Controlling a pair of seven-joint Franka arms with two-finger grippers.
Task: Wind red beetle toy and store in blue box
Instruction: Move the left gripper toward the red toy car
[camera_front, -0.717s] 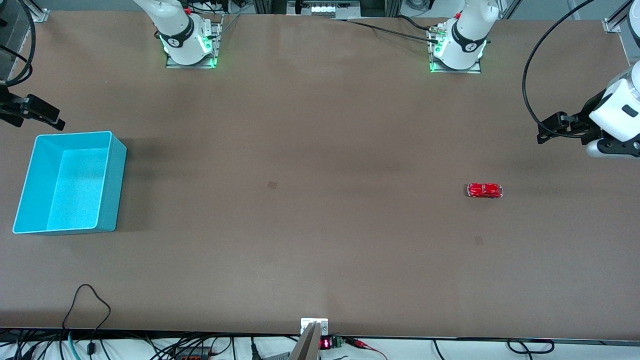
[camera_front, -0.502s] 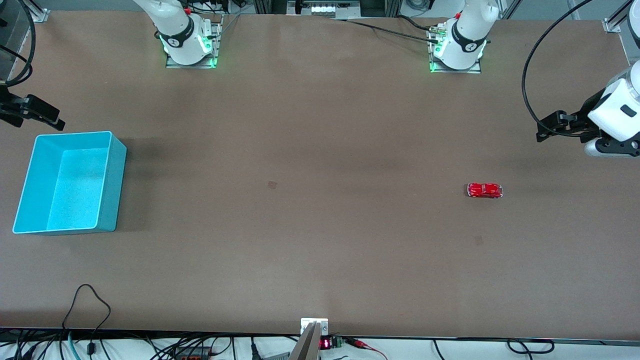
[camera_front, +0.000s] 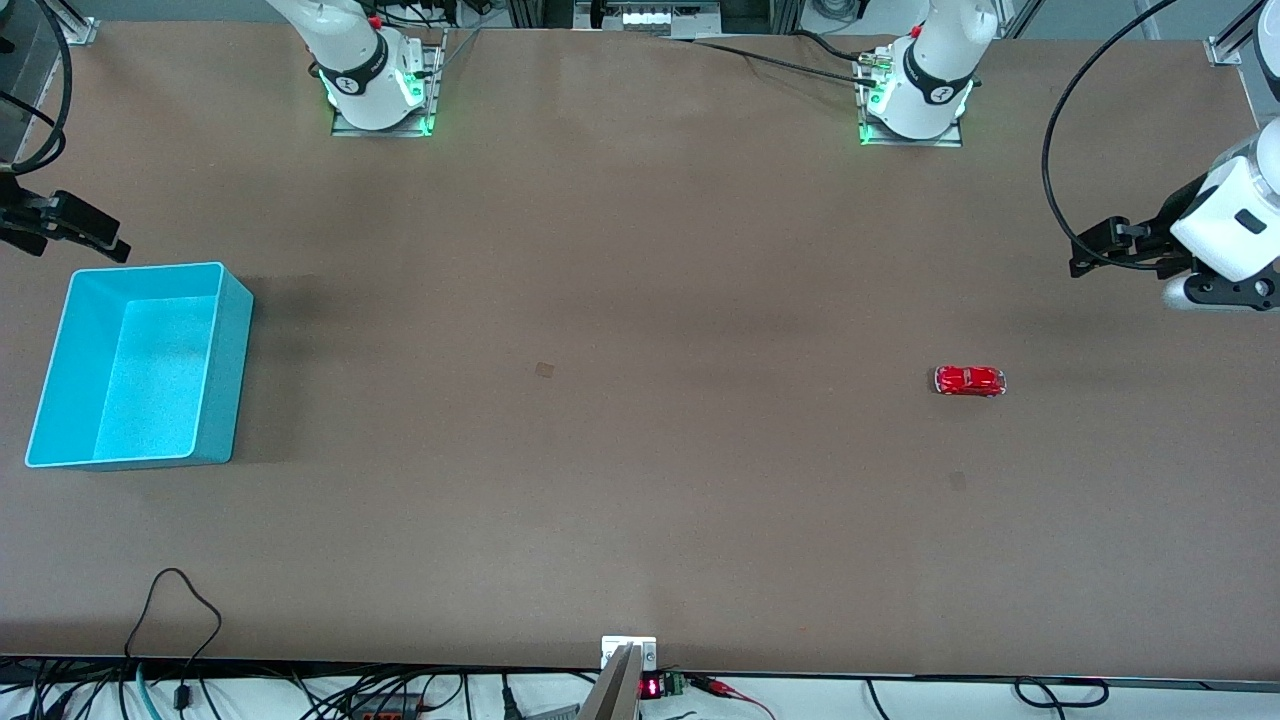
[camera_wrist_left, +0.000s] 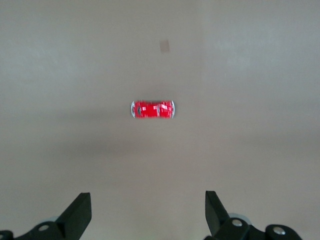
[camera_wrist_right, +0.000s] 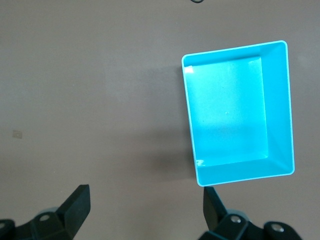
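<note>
Front view: one red beetle toy (camera_front: 969, 381) on its wheels toward left arm's end, long axis along the table's length; which end is the nose, can't tell. One blue box (camera_front: 226, 370) at right arm's end. Left gripper (camera_wrist_left: 148, 215) and right gripper (camera_wrist_right: 146, 210) both aloft, jaws apart, nothing held

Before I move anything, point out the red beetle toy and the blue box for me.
red beetle toy (camera_front: 969, 381): front view, middle of its glossy red roof.
blue box (camera_front: 220, 370): front view, outer face of the long wall toward the table's middle.
</note>
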